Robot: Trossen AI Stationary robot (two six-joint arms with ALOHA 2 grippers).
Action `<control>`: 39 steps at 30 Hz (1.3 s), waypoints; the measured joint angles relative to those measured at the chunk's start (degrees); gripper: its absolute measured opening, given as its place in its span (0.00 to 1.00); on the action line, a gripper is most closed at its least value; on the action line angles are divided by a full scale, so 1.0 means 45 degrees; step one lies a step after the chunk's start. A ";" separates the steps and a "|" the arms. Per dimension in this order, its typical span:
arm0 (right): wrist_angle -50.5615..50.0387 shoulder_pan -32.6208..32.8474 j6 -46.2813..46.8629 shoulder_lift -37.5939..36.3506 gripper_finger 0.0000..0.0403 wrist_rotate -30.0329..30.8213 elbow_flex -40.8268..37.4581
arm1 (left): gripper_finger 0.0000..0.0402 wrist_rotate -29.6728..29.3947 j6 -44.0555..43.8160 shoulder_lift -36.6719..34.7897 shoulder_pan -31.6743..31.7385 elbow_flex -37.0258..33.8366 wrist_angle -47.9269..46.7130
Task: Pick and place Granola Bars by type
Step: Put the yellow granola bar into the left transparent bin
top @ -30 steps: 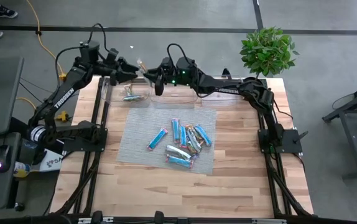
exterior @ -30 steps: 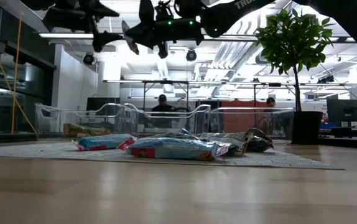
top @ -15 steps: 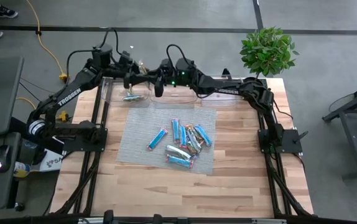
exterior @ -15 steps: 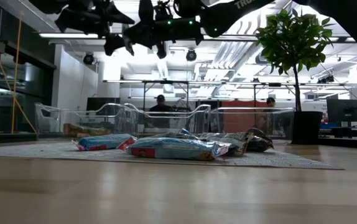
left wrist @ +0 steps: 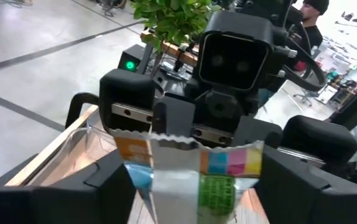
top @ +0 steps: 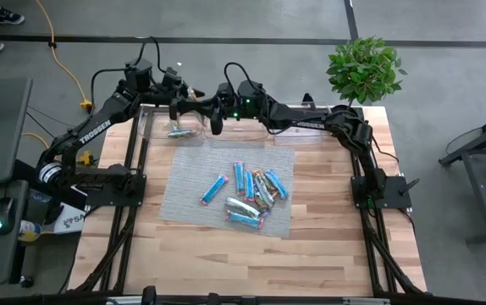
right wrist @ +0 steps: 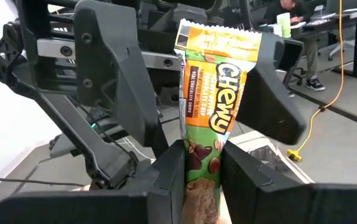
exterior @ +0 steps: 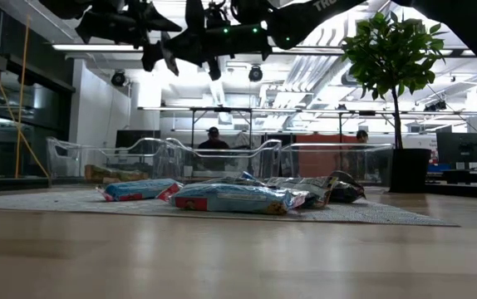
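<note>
Even, bright overhead light fills the high view, with soft shadows under the arms. In the low view the ceiling lights (exterior: 222,62) glare and the arms read as dark silhouettes (the near tabletop (exterior: 238,257) blurs). Both wrist views are sharp up close, hazy beyond

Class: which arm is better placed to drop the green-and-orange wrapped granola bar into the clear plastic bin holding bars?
Probably the left gripper: its open jaws straddle the green-and-orange wrapped granola bar, and the clear plastic bin lies below it. The right gripper, gripping the bar, is stretched far across.
</note>
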 joint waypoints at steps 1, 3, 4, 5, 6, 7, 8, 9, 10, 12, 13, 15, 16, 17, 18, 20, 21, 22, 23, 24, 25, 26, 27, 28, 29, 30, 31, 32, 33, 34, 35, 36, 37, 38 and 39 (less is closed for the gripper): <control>0.0000 0.0000 -0.0005 0.0000 0.19 0.0002 0.0000 | 0.63 0.0048 0.0002 0.0000 0.0001 0.0000 0.0000; 0.0000 0.0000 -0.0006 0.0005 0.19 0.0004 0.0000 | 0.58 0.0164 0.0000 0.0000 0.0005 0.0000 0.0000; 0.0000 0.0000 -0.0005 0.0005 0.19 0.0000 0.0000 | 0.56 0.0193 0.0000 0.0000 0.0005 0.0000 0.0000; 0.0000 0.0000 -0.0009 0.0005 0.19 0.0000 0.0000 | 0.53 0.0188 0.0000 0.0000 0.0005 0.0000 0.0000; 0.0000 0.0000 -0.0010 0.0005 0.19 0.0000 0.0000 | 0.51 0.0188 0.0000 0.0000 0.0005 0.0000 -0.0005; 0.0000 0.0000 -0.0010 0.0005 0.19 0.0000 0.0000 | 0.49 0.0188 0.0000 0.0000 0.0005 0.0000 -0.0005; 0.0000 0.0000 -0.0010 0.0005 0.19 0.0000 0.0000 | 0.47 0.0188 0.0000 0.0000 0.0005 0.0000 -0.0005; 0.0000 0.0000 -0.0015 0.0005 0.19 -0.0015 0.0000 | 0.44 0.0183 0.0000 0.0000 0.0005 0.0000 -0.0005; 0.0000 0.0000 -0.0015 0.0005 0.19 -0.0031 0.0000 | 0.42 0.0178 0.0005 0.0000 0.0005 0.0000 -0.0005; 0.0000 0.0000 -0.0015 0.0005 0.19 -0.0052 0.0000 | 0.38 0.0142 0.0014 0.0000 0.0010 0.0000 -0.0005; 0.0000 0.0000 -0.0015 0.0005 0.19 -0.0073 0.0000 | 0.36 0.0133 0.0042 0.0000 0.0010 0.0000 -0.0005; 0.0000 0.0005 -0.0015 0.0005 0.19 -0.0078 0.0000 | 0.32 0.0110 0.0078 0.0000 0.0010 0.0000 -0.0005; 0.0000 0.0005 -0.0015 0.0005 0.19 -0.0078 0.0000 | 0.31 0.0109 0.0093 0.0000 0.0010 0.0000 -0.0005; 0.0000 0.0005 -0.0015 0.0005 0.19 -0.0078 0.0000 | 0.29 0.0105 0.0097 0.0000 0.0010 0.0000 -0.0005; 0.0000 0.0005 -0.0015 0.0005 0.19 -0.0078 0.0000 | 0.28 0.0105 0.0097 0.0000 0.0010 0.0000 -0.0005; 0.0002 0.0005 -0.0015 0.0005 0.19 -0.0107 0.0000 | 0.26 0.0095 0.0097 0.0000 0.0010 0.0000 -0.0005; 0.0000 0.0004 -0.0015 0.0005 0.19 -0.0117 0.0000 | 0.26 0.0033 0.0097 0.0000 0.0010 0.0000 -0.0010; 0.0000 0.0000 -0.0015 0.0005 0.19 -0.0123 0.0000 | 0.26 -0.0021 0.0097 0.0000 0.0010 0.0000 -0.0010; 0.0000 -0.0005 -0.0015 0.0005 0.19 -0.0131 0.0000 | 0.25 -0.0062 0.0097 0.0000 0.0010 0.0000 -0.0010; 0.0000 -0.0005 -0.0015 0.0005 0.19 -0.0129 0.0000 | 0.25 -0.0099 0.0097 0.0000 0.0010 0.0000 -0.0013; 0.0000 -0.0005 -0.0015 0.0005 0.19 -0.0131 0.0000 | 0.25 -0.0103 0.0097 0.0000 0.0010 0.0000 -0.0011; 0.0000 -0.0005 -0.0015 0.0005 0.19 -0.0131 0.0000 | 0.25 -0.0103 0.0097 0.0000 0.0010 0.0000 -0.0010; 0.0000 -0.0005 -0.0015 0.0005 0.19 -0.0136 -0.0004 | 0.25 -0.0106 0.0097 0.0000 0.0010 0.0000 -0.0010; 0.0000 -0.0005 -0.0015 0.0005 0.19 -0.0143 -0.0005 | 0.25 -0.0108 0.0097 0.0000 0.0007 0.0000 -0.0015; 0.0000 -0.0005 -0.0015 0.0005 0.19 -0.0154 -0.0005 | 0.25 -0.0110 0.0097 0.0000 0.0007 0.0000 -0.0010; 0.0000 -0.0005 -0.0015 0.0005 0.19 -0.0180 -0.0005 | 0.25 -0.0113 0.0097 0.0000 0.0008 0.0000 -0.0015; 0.0000 -0.0005 -0.0015 0.0005 0.19 -0.0246 -0.0005 | 0.25 -0.0113 0.0097 0.0000 0.0009 0.0000 -0.0015; 0.0000 -0.0005 -0.0040 0.0005 0.19 -0.0319 -0.0005 | 0.25 -0.0113 0.0097 0.0000 0.0005 0.0000 -0.0015; 0.0000 -0.0005 -0.0082 0.0005 0.19 -0.0361 -0.0010 | 0.25 -0.0138 0.0097 0.0000 0.0005 0.0000 -0.0015; 0.0000 -0.0005 -0.0109 0.0005 0.20 -0.0375 -0.0010 | 0.25 -0.0152 0.0097 0.0000 0.0005 0.0000 -0.0015; 0.0000 -0.0005 -0.0107 0.0005 0.20 -0.0391 -0.0010 | 0.25 -0.0152 0.0097 0.0000 0.0005 0.0000 -0.0015; -0.0005 -0.0005 -0.0112 0.0005 0.21 -0.0432 -0.0010 | 0.25 -0.0147 0.0097 0.0000 0.0005 0.0000 -0.0019; -0.0005 -0.0005 -0.0112 0.0010 0.22 -0.0460 -0.0010 | 0.25 -0.0147 0.0097 0.0000 0.0005 0.0000 -0.0015; -0.0005 -0.0005 -0.0112 0.0010 0.23 -0.0475 -0.0010 | 0.25 -0.0147 0.0097 0.0000 0.0005 0.0000 -0.0015; -0.0008 -0.0005 -0.0112 0.0010 0.25 -0.0492 -0.0010 | 0.25 -0.0152 0.0097 0.0000 0.0005 0.0000 -0.0015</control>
